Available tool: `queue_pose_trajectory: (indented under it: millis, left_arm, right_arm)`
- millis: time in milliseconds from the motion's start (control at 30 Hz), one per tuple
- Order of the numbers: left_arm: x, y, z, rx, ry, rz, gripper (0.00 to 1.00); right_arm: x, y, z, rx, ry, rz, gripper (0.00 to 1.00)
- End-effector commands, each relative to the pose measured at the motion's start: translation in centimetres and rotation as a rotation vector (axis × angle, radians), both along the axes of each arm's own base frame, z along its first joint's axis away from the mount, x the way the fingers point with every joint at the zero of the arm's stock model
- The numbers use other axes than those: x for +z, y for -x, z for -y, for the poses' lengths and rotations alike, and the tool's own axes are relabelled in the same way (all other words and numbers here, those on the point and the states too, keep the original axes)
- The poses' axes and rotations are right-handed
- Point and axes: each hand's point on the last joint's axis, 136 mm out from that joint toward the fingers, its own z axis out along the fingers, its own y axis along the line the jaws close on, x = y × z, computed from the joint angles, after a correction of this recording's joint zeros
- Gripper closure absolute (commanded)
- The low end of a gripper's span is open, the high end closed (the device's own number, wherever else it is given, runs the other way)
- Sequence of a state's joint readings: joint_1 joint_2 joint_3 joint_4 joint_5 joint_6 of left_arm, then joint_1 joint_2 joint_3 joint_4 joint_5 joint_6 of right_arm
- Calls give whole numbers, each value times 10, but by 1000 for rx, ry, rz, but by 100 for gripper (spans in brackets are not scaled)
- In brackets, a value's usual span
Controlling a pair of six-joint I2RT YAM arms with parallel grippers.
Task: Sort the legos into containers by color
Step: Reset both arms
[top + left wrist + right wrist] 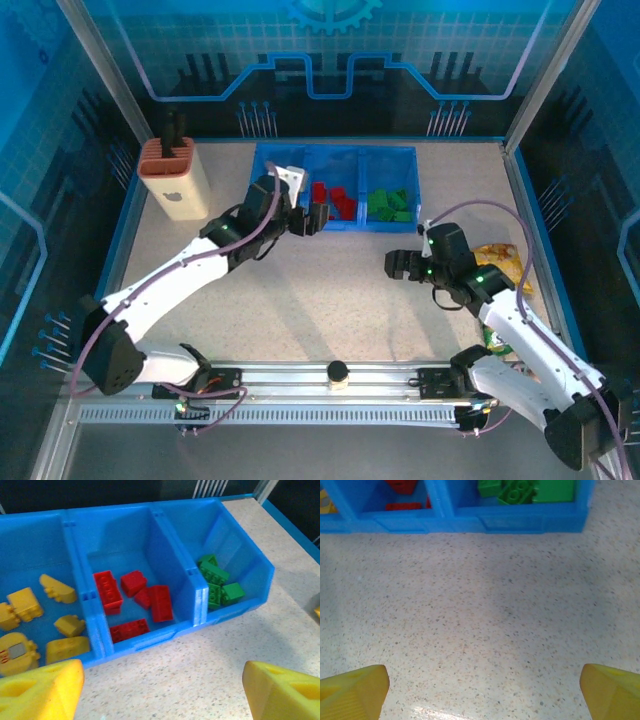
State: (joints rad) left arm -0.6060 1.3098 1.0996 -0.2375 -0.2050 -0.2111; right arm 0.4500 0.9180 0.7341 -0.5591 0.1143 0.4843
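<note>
Right fingers above speckled tabletop

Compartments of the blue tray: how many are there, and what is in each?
3, side by side: the left compartment holds yellow legos, the middle compartment red legos, the right compartment green legos.

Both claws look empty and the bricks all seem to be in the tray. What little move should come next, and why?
Probably ease the open, empty left gripper back from the blue tray. The yellow bricks, red bricks and green bricks each lie in their own compartment, and the right gripper is open and empty too, so sorting looks done.
</note>
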Motion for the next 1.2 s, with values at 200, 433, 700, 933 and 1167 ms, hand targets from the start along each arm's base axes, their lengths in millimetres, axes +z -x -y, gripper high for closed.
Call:
queue_pose_trajectory:
  millis: [200, 433, 700, 933, 1167]
  left_arm:
    - [1, 23, -61, 175, -49, 85, 11]
    - [-16, 45, -95, 267, -98, 85, 8]
    - [-47, 73, -146, 418, -202, 104, 7]
    - [-78, 93, -187, 557, -318, 125, 5]
    - [-83, 90, -198, 605, -372, 195, 1]
  right_arm:
    - [39, -12, -31, 161, 127, 245, 0]
    - [49, -17, -29, 160, 160, 305, 0]
    - [59, -13, -1, 94, 235, 432, 0]
    - [47, -3, 46, -75, 338, 536, 0]
    - [21, 4, 84, -203, 447, 579, 0]
